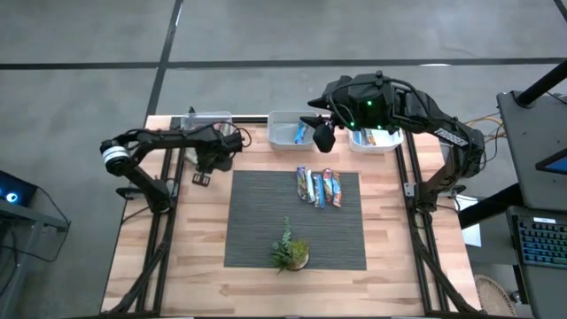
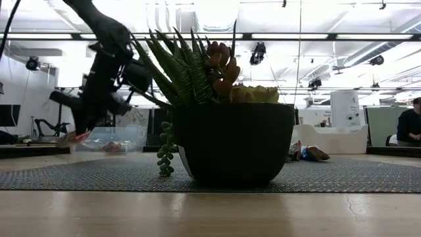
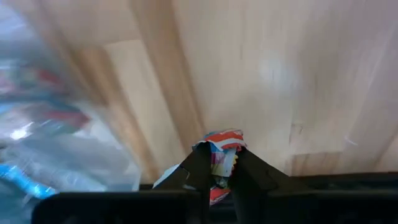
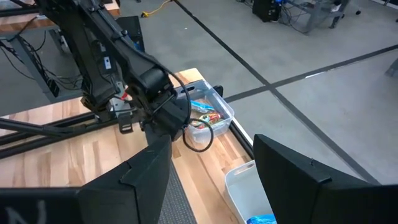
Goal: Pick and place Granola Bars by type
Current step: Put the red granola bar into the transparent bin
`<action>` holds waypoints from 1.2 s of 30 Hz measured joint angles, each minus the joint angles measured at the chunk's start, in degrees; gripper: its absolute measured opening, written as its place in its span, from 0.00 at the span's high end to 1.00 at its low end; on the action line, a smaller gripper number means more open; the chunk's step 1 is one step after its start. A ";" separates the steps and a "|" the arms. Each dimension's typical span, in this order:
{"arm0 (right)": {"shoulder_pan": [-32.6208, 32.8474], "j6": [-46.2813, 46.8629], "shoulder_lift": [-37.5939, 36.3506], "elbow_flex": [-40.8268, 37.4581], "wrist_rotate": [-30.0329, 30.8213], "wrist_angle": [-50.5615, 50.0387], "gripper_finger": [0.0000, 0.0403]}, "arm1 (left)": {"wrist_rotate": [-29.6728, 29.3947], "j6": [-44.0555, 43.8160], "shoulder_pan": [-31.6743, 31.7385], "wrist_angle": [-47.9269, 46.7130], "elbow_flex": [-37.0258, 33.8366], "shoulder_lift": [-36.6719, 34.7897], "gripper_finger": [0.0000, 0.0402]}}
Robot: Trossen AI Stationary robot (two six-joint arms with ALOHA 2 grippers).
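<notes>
Left hand (image 3: 217, 163) clenched on granola bar (image 3: 221, 149), bar's end poking forward, right hand (image 4: 211, 180) released

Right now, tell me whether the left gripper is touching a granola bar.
Touching. In the left wrist view the left gripper has both fingers closed against a red-and-blue granola bar, pinched between them.
</notes>
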 joint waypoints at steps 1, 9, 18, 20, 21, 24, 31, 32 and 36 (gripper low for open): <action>0.00 -0.09 0.00 0.00 0.00 0.00 0.46 | 0.01 -0.58 0.00 -0.86 1.12 0.00 0.93; 0.00 -1.00 0.00 -0.01 0.00 0.02 0.46 | 0.00 -3.91 0.00 -8.05 12.56 0.00 0.93; -0.01 -1.05 0.00 0.00 0.02 0.02 0.46 | -0.46 -7.06 2.44 -9.06 27.29 -0.04 0.93; -0.01 -1.32 0.00 0.00 0.00 0.02 0.46 | -0.48 -8.53 4.24 -8.29 29.70 -0.06 0.93; -0.01 -1.46 0.00 0.00 0.00 0.02 0.46 | -0.46 -9.45 5.30 -7.99 30.78 -0.07 0.93; 0.00 -1.47 0.00 0.00 0.00 0.04 0.46 | -0.41 -13.29 9.11 -6.75 33.28 -0.07 0.93; -0.02 -2.10 0.00 0.00 -0.01 0.02 0.46 | 7.20 -28.89 19.39 -3.15 35.86 -0.07 0.93; 0.00 -2.14 0.00 0.00 -0.02 0.02 0.46 | 7.85 -31.51 20.66 -3.01 35.84 -0.07 0.93; 0.00 -2.34 0.00 0.00 -0.05 0.00 0.46 | 8.16 -40.48 24.78 -2.49 35.15 -0.06 0.93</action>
